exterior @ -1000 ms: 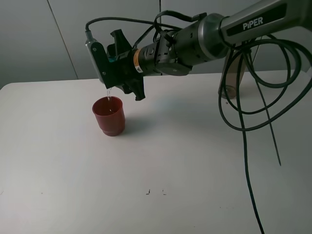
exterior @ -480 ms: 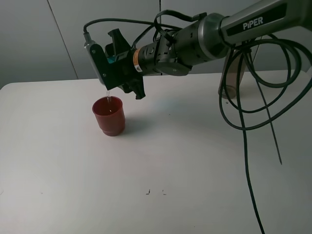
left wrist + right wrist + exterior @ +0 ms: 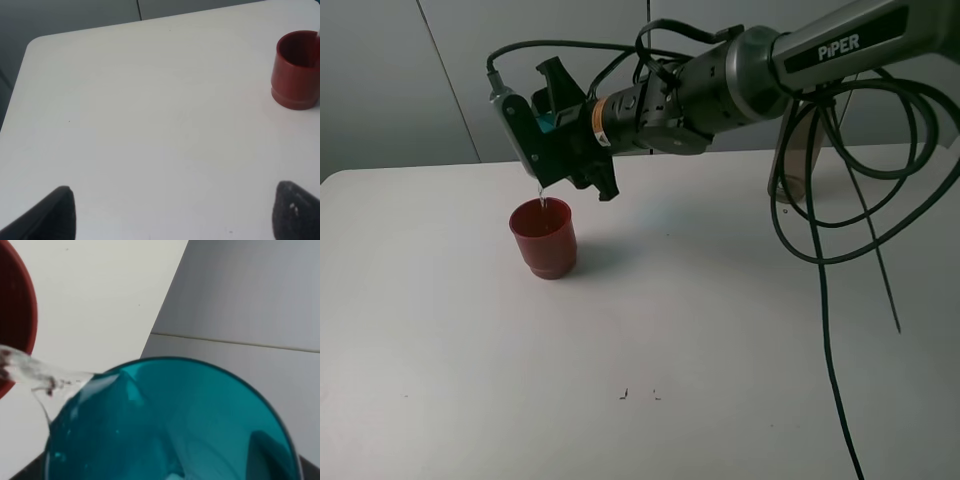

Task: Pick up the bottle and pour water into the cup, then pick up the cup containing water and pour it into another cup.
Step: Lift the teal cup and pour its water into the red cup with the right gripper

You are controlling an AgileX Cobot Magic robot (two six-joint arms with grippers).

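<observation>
Opaque dark red plastic cup stands on the white counter, left of centre; translucent teal-blue plastic tumbler hangs tipped just above its rim, not touching; tall smoky grey-brown plastic bottle stands at the right rear, well apart.

The right tool has tipped the cup slightly further over.

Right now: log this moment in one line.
phase: second pour | right gripper: fingers shut on teal cup, tipped over red cup, water streaming | left gripper: fingers open
</observation>
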